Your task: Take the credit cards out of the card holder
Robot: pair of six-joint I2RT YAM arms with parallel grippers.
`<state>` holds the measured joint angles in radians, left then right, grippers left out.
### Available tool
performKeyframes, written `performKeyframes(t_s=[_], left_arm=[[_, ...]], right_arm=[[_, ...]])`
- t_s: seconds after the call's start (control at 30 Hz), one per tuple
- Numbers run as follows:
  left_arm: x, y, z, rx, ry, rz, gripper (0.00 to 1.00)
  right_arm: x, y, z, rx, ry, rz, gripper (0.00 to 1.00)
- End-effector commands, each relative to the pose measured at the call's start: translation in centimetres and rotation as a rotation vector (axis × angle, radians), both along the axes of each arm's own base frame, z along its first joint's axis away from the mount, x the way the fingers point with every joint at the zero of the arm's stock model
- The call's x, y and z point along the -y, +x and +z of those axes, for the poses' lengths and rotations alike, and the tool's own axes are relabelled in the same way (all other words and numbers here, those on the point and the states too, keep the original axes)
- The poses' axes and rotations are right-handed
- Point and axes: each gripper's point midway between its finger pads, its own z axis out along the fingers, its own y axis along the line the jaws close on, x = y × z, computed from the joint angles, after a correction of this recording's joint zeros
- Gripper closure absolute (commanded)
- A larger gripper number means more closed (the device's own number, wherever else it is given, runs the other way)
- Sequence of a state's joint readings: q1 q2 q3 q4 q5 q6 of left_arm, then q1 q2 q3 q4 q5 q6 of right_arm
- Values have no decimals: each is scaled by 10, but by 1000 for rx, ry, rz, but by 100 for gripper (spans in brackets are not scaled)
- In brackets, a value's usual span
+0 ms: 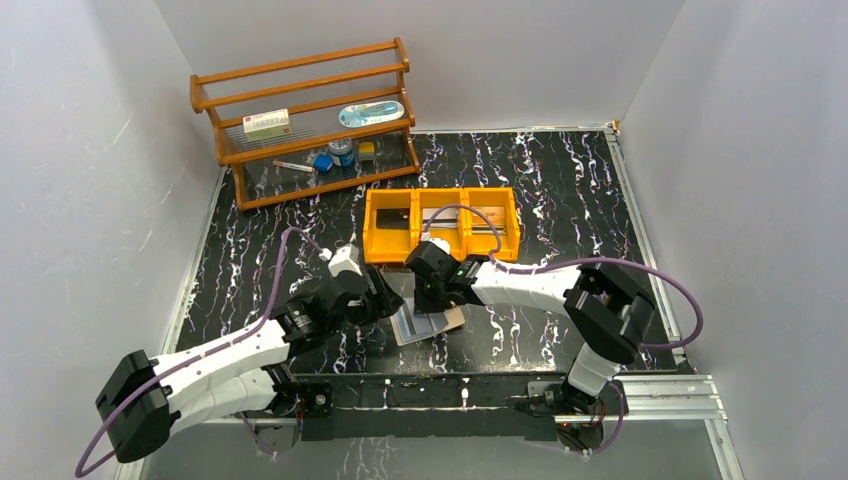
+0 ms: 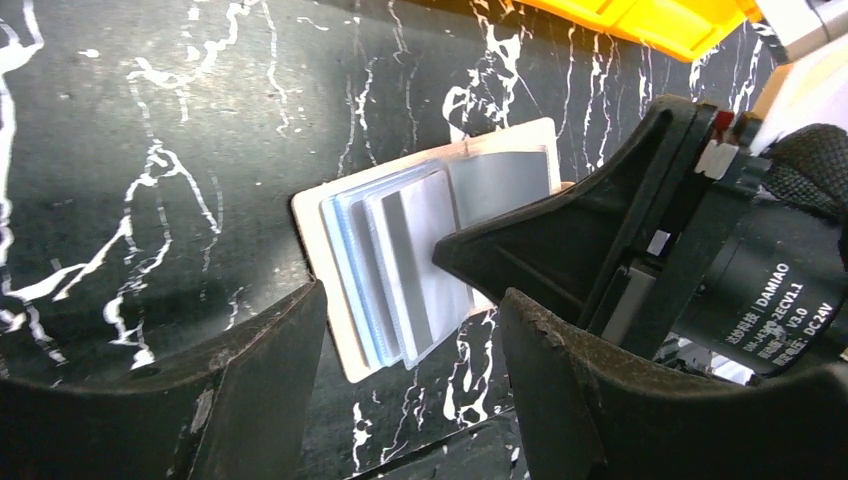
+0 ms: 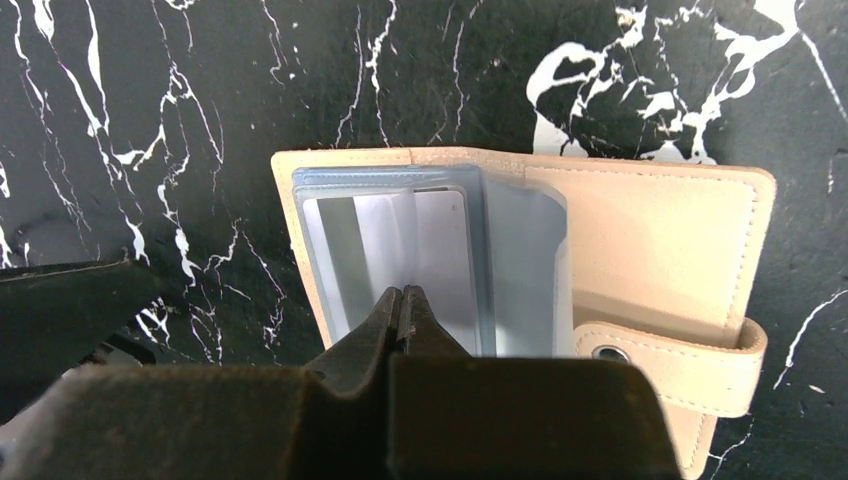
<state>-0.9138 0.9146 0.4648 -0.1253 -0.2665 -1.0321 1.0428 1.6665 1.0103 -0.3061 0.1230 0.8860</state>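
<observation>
Card holder (image 1: 425, 322) lies open and flat on the black marbled surface (image 1: 560, 200), near the arm bases, on the near side of the yellow bin (image 1: 440, 193) and apart from it. Tan cover faces up on the right leaf. Its strap (image 3: 650, 355) with a snap sticks out at the near right corner.

Pale blue pocket panels (image 3: 520, 260) fan across the left leaf. A silvery-grey credit card (image 3: 440, 235) sits inside one clear pocket.

My right end effector (image 3: 403, 295) reaches in from the far right side and is fully closed. Its tips meet over the middle of the card's face. I cannot tell whether the plastic sleeve is pinched between them.

My left end effector (image 2: 410, 400) is just left of the holder and low over the surface. Its jaws are partly open and grip nothing. From its wrist view, the holder's corner shows in the gap between the two fingers.
</observation>
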Motion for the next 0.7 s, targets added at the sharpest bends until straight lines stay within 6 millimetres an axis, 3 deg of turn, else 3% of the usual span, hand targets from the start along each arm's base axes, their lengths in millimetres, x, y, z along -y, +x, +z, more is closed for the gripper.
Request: performKeyframes(t_s=[0.0,0.4,0.67], left_arm=[[21,3,4,16,-59,-53,37],[36,7,-18,-31,-122,-37,36],[46,7,-18,-11,-183,-66,36]], right_arm=[[-8,4,20,4,120,-16,100],[0,6,19,-16,151,-32,100],[2,7,17,-22,157,-38,100]])
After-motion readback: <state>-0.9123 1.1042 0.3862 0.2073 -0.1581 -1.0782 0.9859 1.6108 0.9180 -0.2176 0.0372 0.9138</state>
